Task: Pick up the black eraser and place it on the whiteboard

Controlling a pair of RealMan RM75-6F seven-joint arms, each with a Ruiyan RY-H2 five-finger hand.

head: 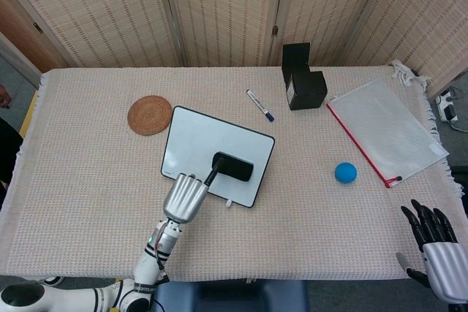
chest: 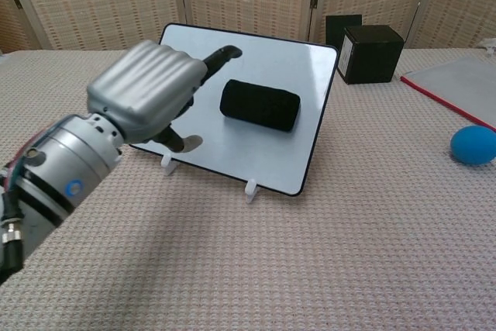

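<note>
The black eraser (head: 233, 166) (chest: 260, 105) lies on the whiteboard (head: 194, 140) (chest: 271, 60), in its right half, with nothing touching it. My left hand (head: 184, 196) (chest: 147, 94) hovers over the board's near left corner, holding nothing. One finger (head: 213, 173) stretches toward the eraser and stops just short of it. My right hand (head: 431, 242) shows only in the head view, at the bottom right past the table's front edge. Its fingers are spread and it holds nothing.
A woven coaster (head: 150, 115) (chest: 124, 85) lies left of the board and a marker (head: 259, 105) behind it. One open black box stands at the back. A blue ball (head: 346, 172) (chest: 473, 145) and a red-edged folder (head: 384, 129) (chest: 457, 83) lie on the right.
</note>
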